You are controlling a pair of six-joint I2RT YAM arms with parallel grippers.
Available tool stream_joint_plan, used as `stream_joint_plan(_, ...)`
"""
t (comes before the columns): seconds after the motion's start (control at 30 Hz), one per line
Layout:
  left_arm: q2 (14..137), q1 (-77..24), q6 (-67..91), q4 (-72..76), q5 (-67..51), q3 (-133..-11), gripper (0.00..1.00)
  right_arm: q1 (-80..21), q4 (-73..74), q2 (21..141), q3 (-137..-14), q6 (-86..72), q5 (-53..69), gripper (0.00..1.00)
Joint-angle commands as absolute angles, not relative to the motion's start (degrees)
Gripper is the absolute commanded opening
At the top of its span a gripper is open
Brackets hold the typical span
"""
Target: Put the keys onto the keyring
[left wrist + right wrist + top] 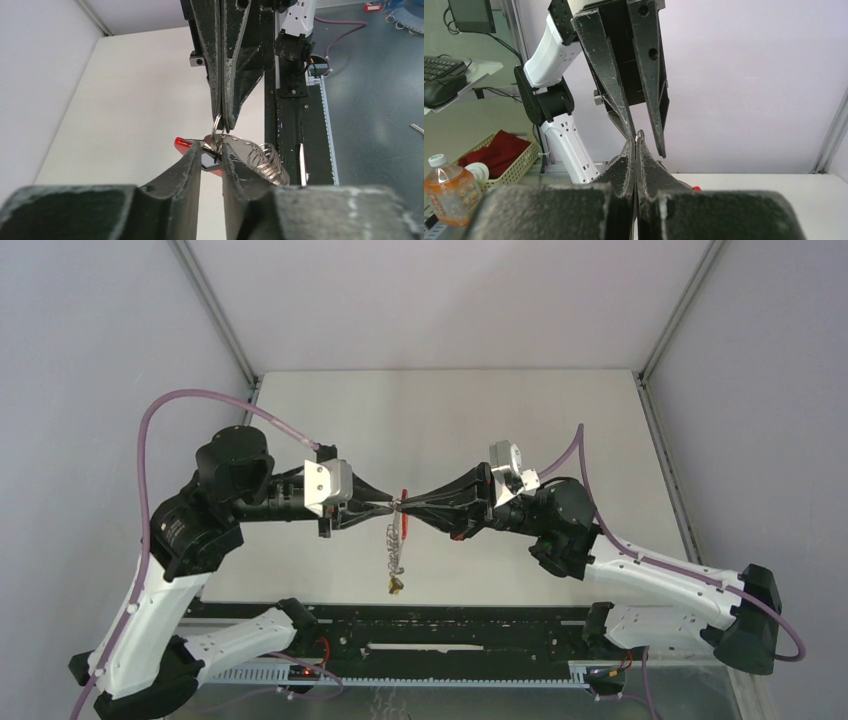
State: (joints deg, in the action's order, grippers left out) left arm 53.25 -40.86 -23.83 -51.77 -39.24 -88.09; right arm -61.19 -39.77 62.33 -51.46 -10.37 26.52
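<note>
Yellow-tagged key (396,585) dangles nearest me, at the bottom of the keyring (398,552), whose red band (404,522) hangs between my grippers. My right gripper (409,505) is pressed together on one wire ring (217,124). My left gripper (392,507), tip to tip with it, has fingers part-spread around that ring, gripping or not I cannot tell.

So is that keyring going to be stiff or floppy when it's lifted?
Probably floppy: its wire rings trail from the red band in a limp string, so they'd likely sag and swing. The yellow-tagged key at the end may add pendulum weight. The right end effector pinches only a thin wire loop, which could twist or slip.
</note>
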Motion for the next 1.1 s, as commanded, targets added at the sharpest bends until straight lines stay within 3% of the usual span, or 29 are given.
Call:
stream_joint_plan(0.0, 53.9, -41.1, -21.6, -50.9, -41.0, -91.3, 0.21, -62.8, -49.6, 63.1, -50.7, -9.1, 22.7, 0.0)
stream_joint_plan(0.23, 54.4, -40.6, -17.5, -50.8, -46.2, -92.5, 0.24, -64.9, -52.4, 64.1, -49.7, -5.3, 18.8, 0.0)
stream_joint_plan(0.4, 53.9, -40.1, -18.8, -52.0, -46.1, -91.5, 0.01, -65.1, -51.1, 63.4, -49.7, -3.9, 18.7, 0.0)
stream_joint_plan(0.5, 53.5, -39.9, -20.0, -52.7, -44.4, -91.0, 0.0, -65.1, -47.3, 62.4, -50.1, -3.4, 19.5, 0.02)
stream_joint_plan(0.57, 53.5, -39.8, -21.0, -53.7, -42.7, -91.1, 0.0, -64.6, -36.8, 60.8, -52.3, -1.7, 20.6, 0.22)
stream_joint_plan(0.73, 53.7, -39.8, -22.1, -55.6, -41.3, -91.1, 0.0, -59.9, -8.2, 59.0, -63.8, 3.8, 28.7, 0.57)
stream_joint_plan(0.87, 55.1, -39.8, -21.3, -56.4, -41.2, -92.1, 0.0, -58.8, 9.9, 61.7, -73.6, 9.8, 32.3, 0.59)
stream_joint_plan(1.07, 56.6, -40.1, -21.4, -57.0, -41.5, -92.1, 0.0, -58.5, 27.6, 69.6, -87.8, 15.2, 38.7, 0.46)
